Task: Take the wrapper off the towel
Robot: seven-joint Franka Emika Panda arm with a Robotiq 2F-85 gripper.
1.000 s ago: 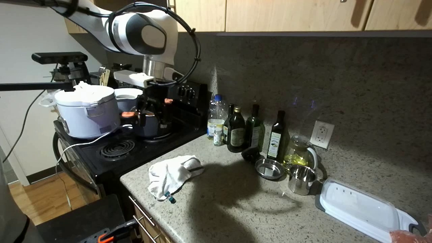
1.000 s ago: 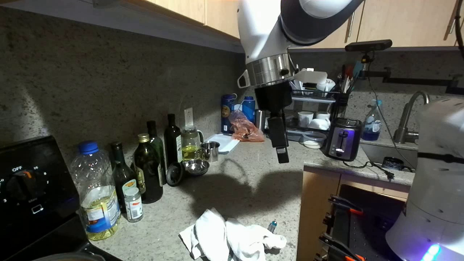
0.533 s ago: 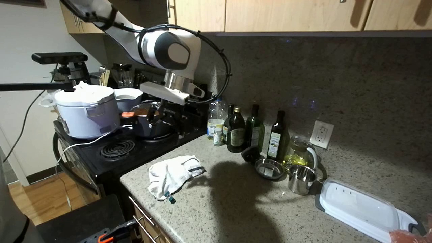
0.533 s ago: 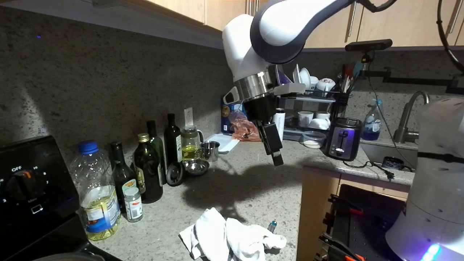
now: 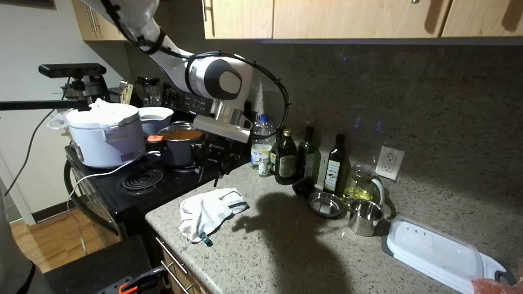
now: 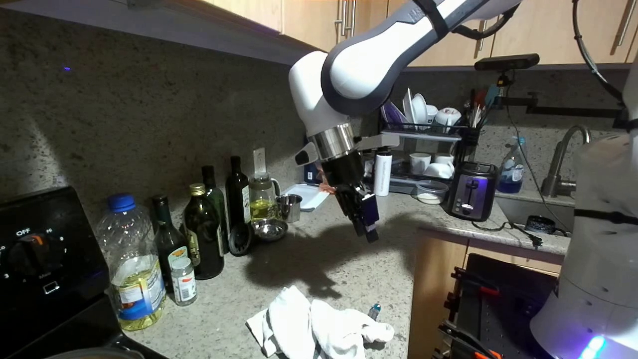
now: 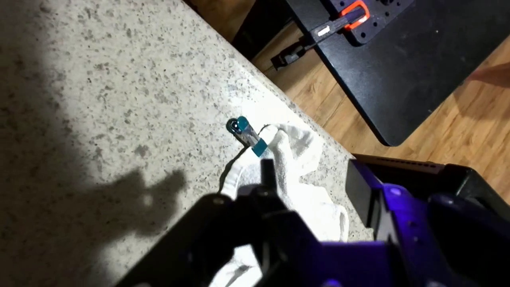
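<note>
The towel (image 5: pixel 208 214), a crumpled white cloth, lies on the counter near its front edge; it also shows in the wrist view (image 7: pixel 297 175). A small clip with teal ends (image 7: pixel 247 135) sits at the towel's edge, and in an exterior view the clip (image 6: pixel 374 311) is partly behind the cloth. No wrapper can be made out; it is hidden or out of view. High above the counter, my gripper (image 6: pixel 366 233) points down at a tilt, apart from the towel. In the wrist view the gripper (image 7: pixel 314 179) is open, its jaws part-way apart with nothing held and the towel far below.
Oil bottles (image 5: pixel 287 159) line the back wall beside a steel bowl (image 5: pixel 326 204), a steel cup (image 5: pixel 365 218) and a white tray (image 5: pixel 433 251). The stove with pots (image 5: pixel 179 143) borders the counter. A black side table (image 7: pixel 398 79) stands past the counter's edge.
The arm has come down and swung away from the robot's base, lowering the gripper over the counter. Its fingertips look closer together than before. Towel and clip have stayed put.
</note>
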